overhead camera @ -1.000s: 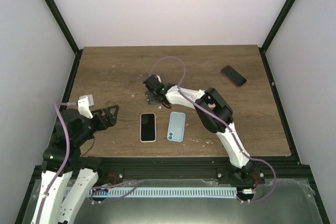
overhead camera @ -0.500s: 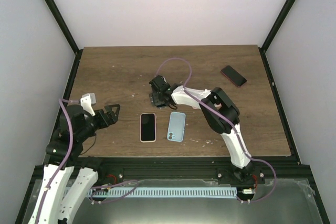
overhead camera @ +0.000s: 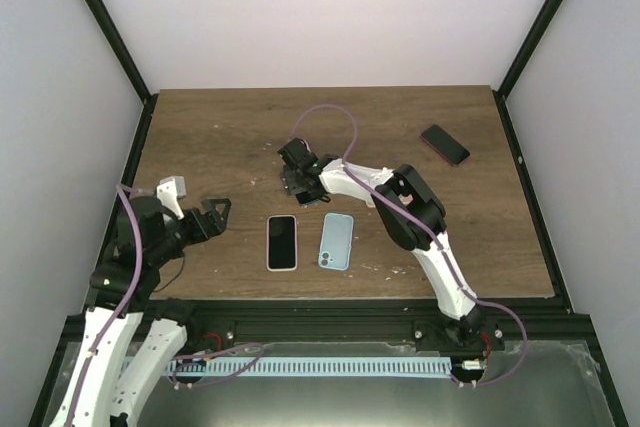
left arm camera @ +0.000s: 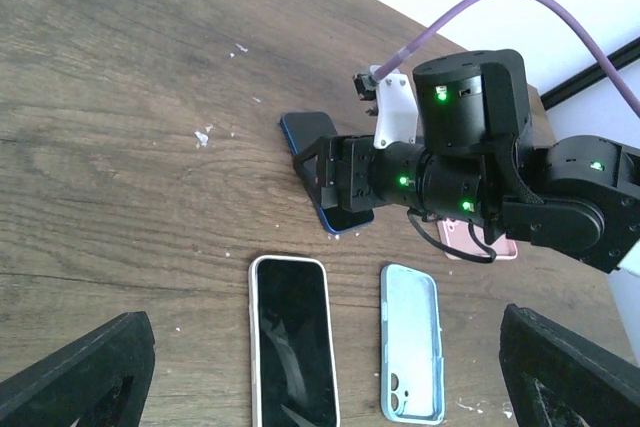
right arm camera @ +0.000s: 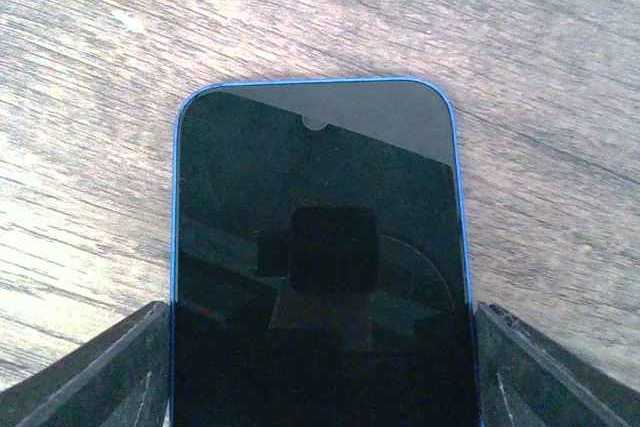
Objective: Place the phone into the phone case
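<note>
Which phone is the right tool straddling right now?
The blue-rimmed phone, screen up mid-table, lies between the fingers of the right tool. The white-rimmed phone beside the light blue case and the dark phone at far right lie clear of it.

It was a robotics lab test cell: a wooden tabletop (overhead camera: 220, 137) boxed in by plain white walls (overhead camera: 320, 17) and black frame struts (overhead camera: 105, 22), with the left arm (overhead camera: 105, 347) and right arm (overhead camera: 445, 277) bolted to a metal rail (overhead camera: 320, 319) at the near edge, purple cables (overhead camera: 325, 112) trailing.
</note>
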`<action>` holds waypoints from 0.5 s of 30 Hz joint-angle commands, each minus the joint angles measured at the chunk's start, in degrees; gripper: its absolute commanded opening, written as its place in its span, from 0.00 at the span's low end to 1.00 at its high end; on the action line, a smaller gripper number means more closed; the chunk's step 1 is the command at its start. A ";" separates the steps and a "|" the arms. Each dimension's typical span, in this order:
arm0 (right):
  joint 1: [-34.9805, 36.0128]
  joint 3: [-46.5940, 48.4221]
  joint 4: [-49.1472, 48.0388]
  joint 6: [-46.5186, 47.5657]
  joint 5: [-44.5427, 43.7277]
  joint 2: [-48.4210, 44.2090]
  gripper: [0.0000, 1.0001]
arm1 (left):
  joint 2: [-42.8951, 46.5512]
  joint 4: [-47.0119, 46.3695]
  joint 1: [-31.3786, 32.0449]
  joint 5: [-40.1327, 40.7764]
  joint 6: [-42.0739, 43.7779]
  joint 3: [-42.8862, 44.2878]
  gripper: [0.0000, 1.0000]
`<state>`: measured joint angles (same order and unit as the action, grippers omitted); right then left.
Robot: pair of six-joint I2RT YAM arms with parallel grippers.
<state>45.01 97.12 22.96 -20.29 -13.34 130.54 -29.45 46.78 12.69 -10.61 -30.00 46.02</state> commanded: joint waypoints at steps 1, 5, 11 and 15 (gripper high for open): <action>-0.50 -0.40 2.53 -0.04 -0.34 -0.20 0.75 | -0.57 -1.11 -0.16 -1.59 0.29 -0.65 0.95; -0.71 -1.98 2.84 -0.97 1.80 -3.42 0.69 | -2.52 -1.50 -0.16 -4.16 0.29 -0.78 0.92; -0.72 -4.75 3.74 -2.75 4.03 -8.96 0.66 | -5.43 -2.07 -0.12 -8.16 0.16 -1.64 0.90; -0.88 -7.30 4.50 -4.03 4.18 -13.12 0.65 | -6.60 -3.31 -0.06 -10.43 -0.11 -2.02 0.88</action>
<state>44.71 91.15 26.74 -22.33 -9.80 124.07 -35.57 45.80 12.69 -17.50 -29.95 44.66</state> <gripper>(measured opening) 0.770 0.887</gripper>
